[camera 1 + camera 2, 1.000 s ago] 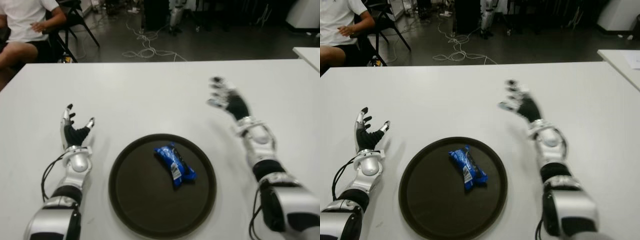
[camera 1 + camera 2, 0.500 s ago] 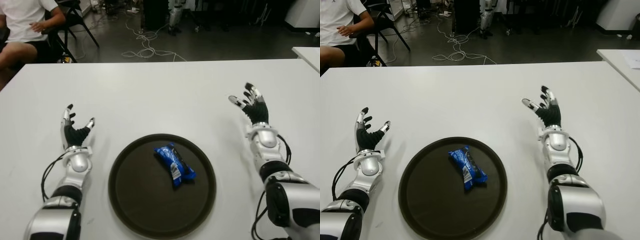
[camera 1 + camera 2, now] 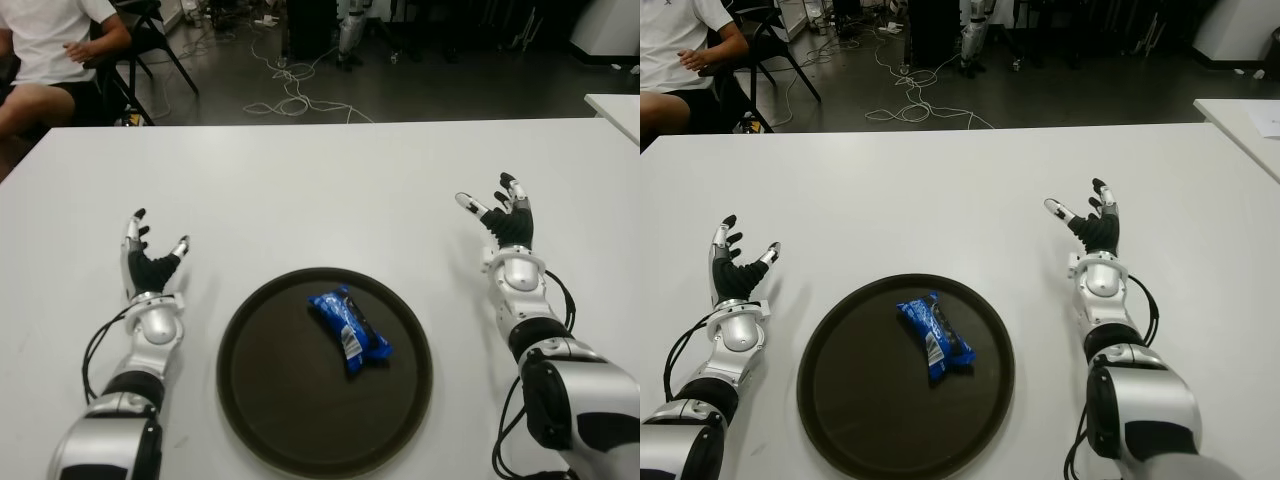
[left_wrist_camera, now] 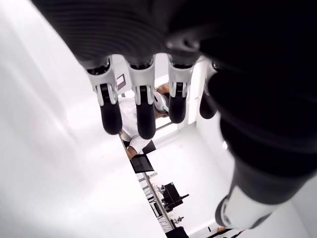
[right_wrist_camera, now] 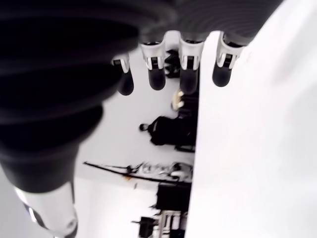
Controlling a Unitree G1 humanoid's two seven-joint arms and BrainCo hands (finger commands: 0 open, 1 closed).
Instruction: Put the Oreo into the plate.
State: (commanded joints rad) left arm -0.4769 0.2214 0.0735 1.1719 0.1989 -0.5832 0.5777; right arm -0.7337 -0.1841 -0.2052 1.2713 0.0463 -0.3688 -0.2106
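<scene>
A blue Oreo packet (image 3: 349,330) lies inside the round dark plate (image 3: 270,400) at the front middle of the white table (image 3: 300,190). My right hand (image 3: 497,215) is to the right of the plate, palm facing inward, fingers spread and holding nothing. My left hand (image 3: 147,250) shows to the left of the plate, also with spread fingers and nothing in it. In the right wrist view the fingers (image 5: 189,52) stand straight and apart; the left wrist view shows its fingers (image 4: 141,109) the same way.
A person in a white shirt (image 3: 45,50) sits on a chair beyond the table's far left corner. Cables (image 3: 290,100) lie on the dark floor behind the table. Another white table's corner (image 3: 618,108) shows at the far right.
My right hand has drawn back from above the table near the plate, moving right and settling lower beside it, fingers still spread. The Oreo packet and left hand have not moved.
</scene>
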